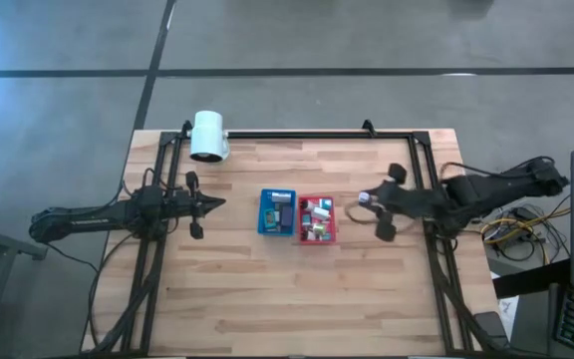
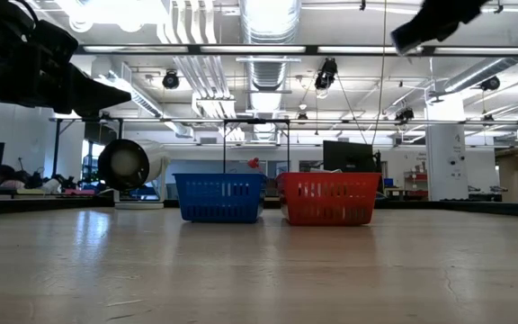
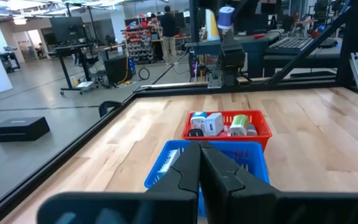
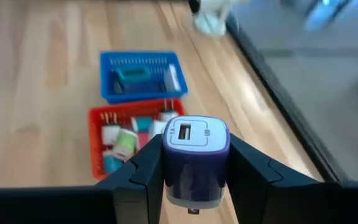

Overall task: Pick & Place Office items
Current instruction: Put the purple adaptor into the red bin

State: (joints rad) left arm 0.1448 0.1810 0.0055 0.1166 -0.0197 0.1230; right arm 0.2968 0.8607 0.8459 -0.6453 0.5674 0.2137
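My right gripper (image 4: 194,163) is shut on a small charger block (image 4: 194,140), white-faced with a bluish-purple body. It hangs in the air to the right of the red tray (image 1: 333,221) in the high view, where the gripper (image 1: 365,197) points toward the table's left. Several small office items lie in the red tray (image 4: 94,146); a teal item and a few others lie in the blue tray (image 1: 264,221). My left gripper (image 1: 217,203) waits shut and level, left of the blue tray, touching nothing. My right gripper pinches the charger block by its two opposite sides (image 4: 166,169) between its two fingers. The face with the USB slot (image 4: 190,132) points back at the wrist camera. The fingers slant down toward the table's left. The block is lifted clear of the table.
A big white lamp head (image 1: 208,136) lies at the far left of the table, behind the left arm. Dark frame rails (image 1: 297,133) run along the far edge and both sides. Bare wood (image 1: 297,299) stretches in front of the trays.
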